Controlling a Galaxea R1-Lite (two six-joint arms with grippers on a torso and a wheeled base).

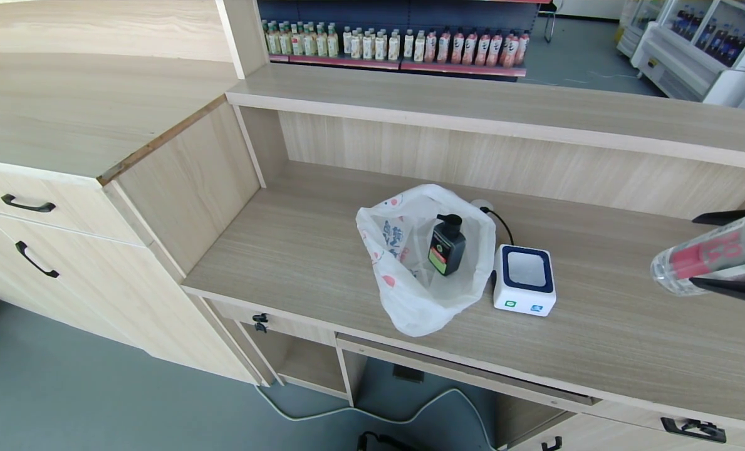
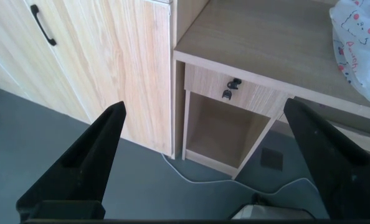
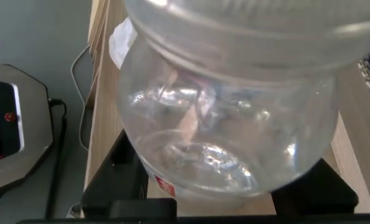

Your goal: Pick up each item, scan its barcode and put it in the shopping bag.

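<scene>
Your right gripper point(image 1: 732, 255) clamps the bottle point(image 1: 701, 258); scanner point(image 1: 525, 279) and shopping bag point(image 1: 410, 300) stand leftward. Left gripper point(image 2: 203, 155) gapes wide, off the counter point(image 2: 247, 37).

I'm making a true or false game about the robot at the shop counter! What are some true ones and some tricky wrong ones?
1. The black pump bottle sits inside the shopping bag. True.
2. The right end effector holds nothing. False: it is shut on a clear bottle with a red label.
3. The scanner stands on the counter right beside the bag. True.
4. The left end effector is shut tight. False: its fingers are wide apart with nothing between them.
5. The clear bottle lies in the bag. False: it is held in the air over the counter, on the far side of the scanner from the bag.
</scene>
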